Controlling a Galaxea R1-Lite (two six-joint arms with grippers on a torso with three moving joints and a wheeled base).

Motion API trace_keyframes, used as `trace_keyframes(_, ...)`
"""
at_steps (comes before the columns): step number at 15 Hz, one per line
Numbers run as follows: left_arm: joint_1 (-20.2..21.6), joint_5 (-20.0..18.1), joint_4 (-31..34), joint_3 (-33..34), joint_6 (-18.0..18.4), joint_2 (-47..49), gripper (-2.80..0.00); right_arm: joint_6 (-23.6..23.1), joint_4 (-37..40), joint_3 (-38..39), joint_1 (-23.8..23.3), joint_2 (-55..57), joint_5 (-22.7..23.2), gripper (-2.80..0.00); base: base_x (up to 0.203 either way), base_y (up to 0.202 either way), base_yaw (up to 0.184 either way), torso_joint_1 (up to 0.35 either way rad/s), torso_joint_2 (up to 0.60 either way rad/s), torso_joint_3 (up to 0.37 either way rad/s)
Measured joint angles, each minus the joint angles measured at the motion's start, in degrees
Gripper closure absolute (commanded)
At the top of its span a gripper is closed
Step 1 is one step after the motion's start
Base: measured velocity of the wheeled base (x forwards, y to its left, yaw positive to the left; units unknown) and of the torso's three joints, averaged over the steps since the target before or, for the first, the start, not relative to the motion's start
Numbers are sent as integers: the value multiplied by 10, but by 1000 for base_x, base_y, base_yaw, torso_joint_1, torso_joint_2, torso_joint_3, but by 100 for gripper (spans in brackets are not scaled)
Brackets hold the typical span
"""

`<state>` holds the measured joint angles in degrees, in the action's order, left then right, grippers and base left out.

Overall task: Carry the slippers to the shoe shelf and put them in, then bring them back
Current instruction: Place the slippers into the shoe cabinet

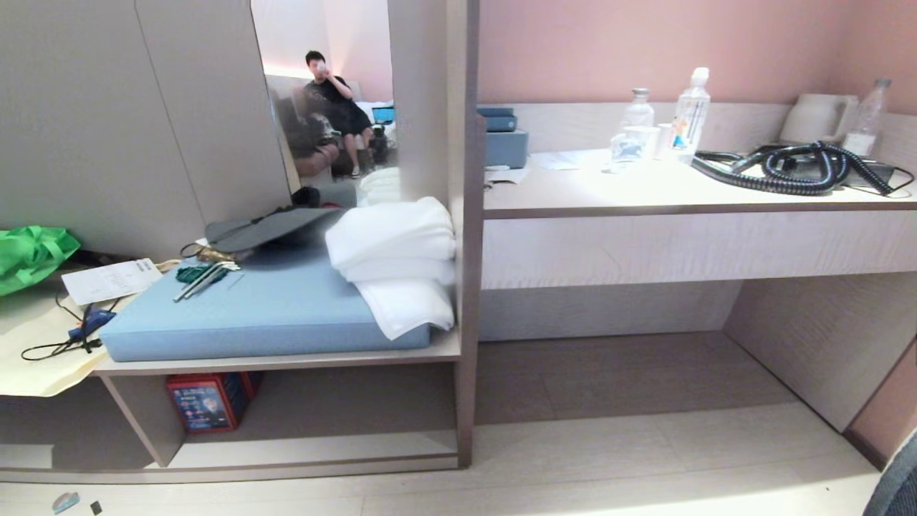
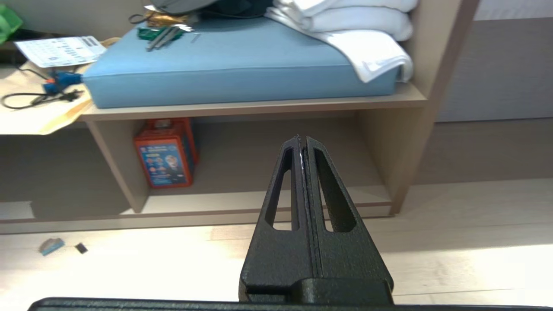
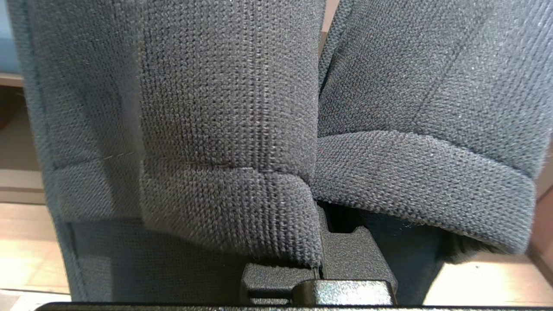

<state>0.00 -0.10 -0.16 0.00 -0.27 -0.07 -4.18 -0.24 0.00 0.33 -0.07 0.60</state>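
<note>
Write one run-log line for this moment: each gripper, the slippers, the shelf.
right gripper: shut on dark grey knit slippers | left gripper: shut, empty | taupe wood shoe shelf: no slippers, red box inside

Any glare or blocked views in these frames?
Head view: floor washes out near the bottom edge. Left wrist view: same floor glare under the shut left gripper. Right wrist view: the slippers fill nearly the whole picture, hiding the right gripper's fingers.
</note>
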Motion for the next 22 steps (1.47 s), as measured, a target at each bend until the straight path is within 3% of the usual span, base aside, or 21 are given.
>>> trace_keyframes(22, 0, 0, 0, 0, 0, 0, 0, -1, 0, 0, 0, 0, 0, 0, 0, 195, -2, 3, 3, 2)
